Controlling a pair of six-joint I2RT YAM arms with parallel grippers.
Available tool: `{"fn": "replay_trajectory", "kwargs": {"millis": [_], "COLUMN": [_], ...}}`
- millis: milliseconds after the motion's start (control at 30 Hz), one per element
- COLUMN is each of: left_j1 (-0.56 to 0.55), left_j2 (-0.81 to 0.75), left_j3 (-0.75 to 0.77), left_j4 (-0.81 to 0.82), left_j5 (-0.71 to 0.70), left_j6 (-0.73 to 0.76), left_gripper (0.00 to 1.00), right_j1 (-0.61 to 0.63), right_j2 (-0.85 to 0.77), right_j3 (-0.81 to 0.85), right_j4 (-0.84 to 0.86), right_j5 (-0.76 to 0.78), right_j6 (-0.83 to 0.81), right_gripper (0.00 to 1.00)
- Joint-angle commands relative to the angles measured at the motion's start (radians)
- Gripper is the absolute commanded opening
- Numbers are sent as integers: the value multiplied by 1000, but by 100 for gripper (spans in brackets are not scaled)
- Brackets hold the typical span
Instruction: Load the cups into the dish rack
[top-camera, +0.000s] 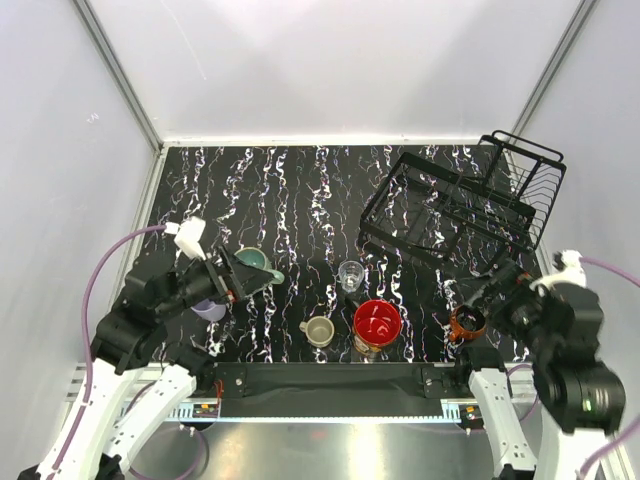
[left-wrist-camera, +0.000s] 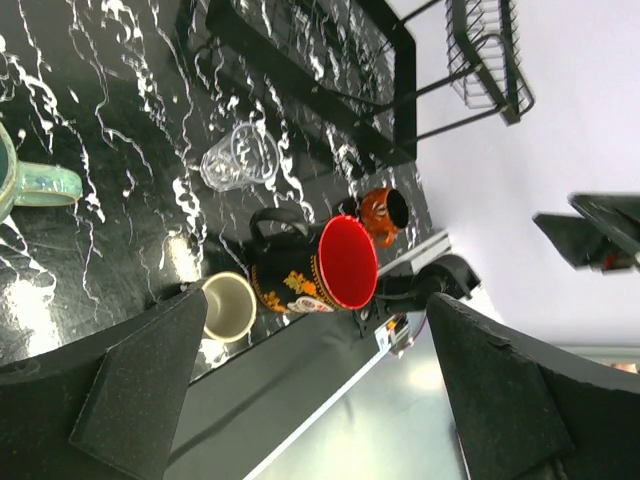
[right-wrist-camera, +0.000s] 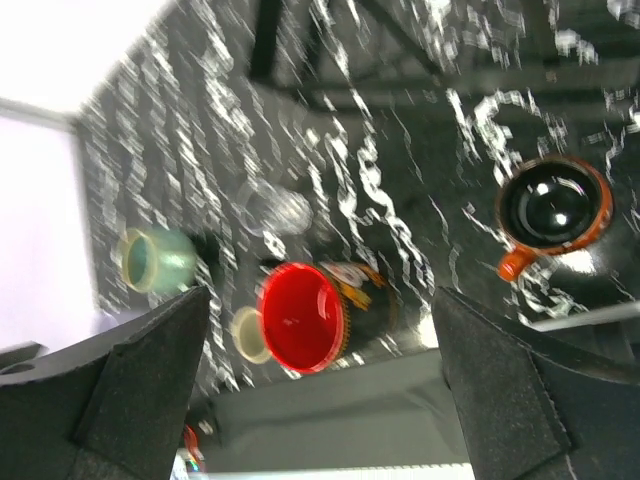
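1. Currently the left gripper (top-camera: 247, 276) and right gripper (top-camera: 496, 287) hover empty, jaws wide apart.
2. Cups (top-camera: 377, 322) stand along the near edge; the dish rack (top-camera: 450, 205) sits far right.
3. Clear glass (top-camera: 351, 274) is probably light, slippery and fragile, so pinch its rim gently.

I work in a robotics lab cell, not a kitchen: bare white panel walls (top-camera: 330, 70) on aluminium posts (top-camera: 120, 75) box in a marbled black table (top-camera: 290, 190) where cups (top-camera: 377, 318) and a dish rack (top-camera: 380, 195) stand, and my arms (top-camera: 140, 310) bolt to a black mounting bar (top-camera: 330, 381) along the bottom.
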Motion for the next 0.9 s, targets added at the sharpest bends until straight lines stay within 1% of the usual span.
{"fn": "replay_trajectory", "kwargs": {"millis": [0, 33, 67, 133, 200, 233, 300, 400, 467, 500, 600, 667, 733, 800, 867], "left_j1": [3, 3, 3, 5, 3, 3, 3, 5, 3, 3, 3, 3, 5, 5, 5], "left_j2": [42, 50, 53, 58, 56, 58, 58, 59, 64, 65, 74, 76, 76, 82, 99], "left_j3": [44, 49, 52, 55, 53, 50, 49, 41, 18, 9, -40, -58, -71, -62, -52], "left_j4": [-19, -28, -42, -53, -56, -57, -63, -73, -70, -62, -14, 18, 0, -37, -74], "left_j5": [72, 72, 70, 58, 54, 51, 38, 21, 17, 23, 69, 84, 54, -21, -49], "left_j6": [56, 71, 79, 87, 94, 94, 94, 91, 82, 77, 42, 19, 8, 8, 25], "left_gripper": [99, 99, 99, 99, 99, 99, 99, 99, 99, 99, 99, 99, 99, 99, 99], "right_j1": [0, 0, 0, 0, 0, 0, 0, 0, 23, 31, 40, 40, 40, 40, 40], "right_j2": [98, 95, 88, 52, 59, 73, 129, 154, 185, 228, 320, 349, 378, 394, 401], "right_j3": [-53, -47, -15, 22, 49, 49, 19, 17, 72, 92, 172, 203, 200, 178, 197], "right_j4": [-290, -282, -272, -226, -195, -199, -218, -173, -163, -163, -160, -140, -100, -48, -23], "right_j5": [-80, -114, -204, -310, -405, -421, -430, -413, -345, -330, -347, -352, -361, -398, -395], "right_j6": [-120, -136, -160, -223, -240, -245, -249, -219, -223, -225, -225, -216, -203, -179, -171], "right_gripper": [100, 100, 100, 100, 100, 100, 100, 100, 100, 100, 100, 100, 100, 100, 100]}}
